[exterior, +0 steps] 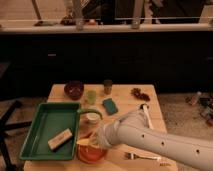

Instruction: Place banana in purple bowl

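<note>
**Pincer clenched at banana over orange bowl, purple bowl well apart**

We see the white arm reaching in from the lower right. Its pincer (93,141) is over the orange bowl (91,155) at the front of the counter (127,100). The wrist hides most of the fingers. We read the pincer as clenched, apparently on the banana (83,143), whose pale yellow end pokes out on the side toward the tray, right at the bowl's rim as we see it. We can't tell if the banana is lifted clear or resting in the bowl.

The purple bowl (74,90) sits at the far corner of the counter, beyond the green tray (47,125), and is not yet reached. The tray holds a tan block (60,139). A white cup (93,118) and a green cup (90,96) stand between the two bowls. A teal sponge (110,106) lies beside them.

Handling, our guess:
- It is a toy banana, so it is light and stiff, with a smooth skin that may slip.
- The curved shape could let it rotate in a two-finger grip.
- The best hold is across the thick middle, not the tapered ends.
- It isn't fragile, so a firm squeeze is fine.
- Carry it high enough to clear the cups.
- Release it low over the purple bowl, since it may bounce out.
</note>
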